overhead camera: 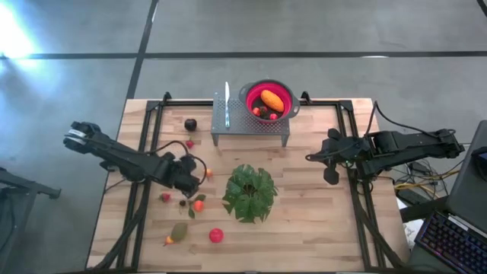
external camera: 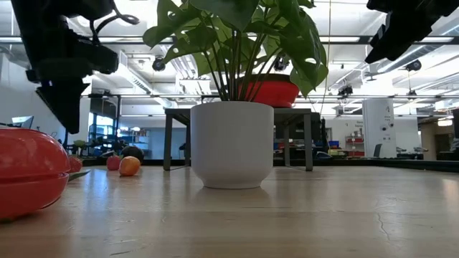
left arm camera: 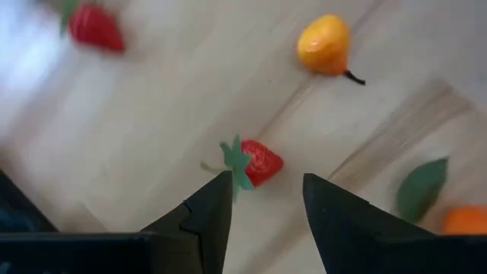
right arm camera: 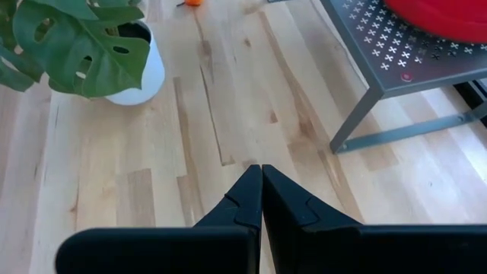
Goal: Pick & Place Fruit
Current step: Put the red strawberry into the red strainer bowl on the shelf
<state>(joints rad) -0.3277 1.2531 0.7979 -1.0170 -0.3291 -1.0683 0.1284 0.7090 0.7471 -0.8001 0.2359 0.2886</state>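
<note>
Small fruits lie scattered on the table's left half: a dark purple one (overhead camera: 190, 124), orange ones (overhead camera: 198, 205), a red apple (overhead camera: 216, 235) and an olive-green piece (overhead camera: 179, 231). My left gripper (overhead camera: 188, 172) hovers open above them. In its wrist view (left arm camera: 266, 179) a strawberry (left arm camera: 260, 162) lies on the wood just ahead of the gap between the fingers, untouched, with an orange fruit (left arm camera: 325, 44) beyond. A yellow-orange oblong fruit (overhead camera: 272, 100) sits in the red colander bowl (overhead camera: 251, 91). My right gripper (right arm camera: 261, 173) is shut and waits above bare wood at the table's right (overhead camera: 310, 157).
The bowl stands on a grey perforated stand (overhead camera: 243, 122) at the far edge, a knife (overhead camera: 226, 105) beside it. A leafy plant in a white pot (external camera: 232, 143) stands mid-table (overhead camera: 249, 192), between the arms. Black rails (overhead camera: 152, 137) run along both table sides.
</note>
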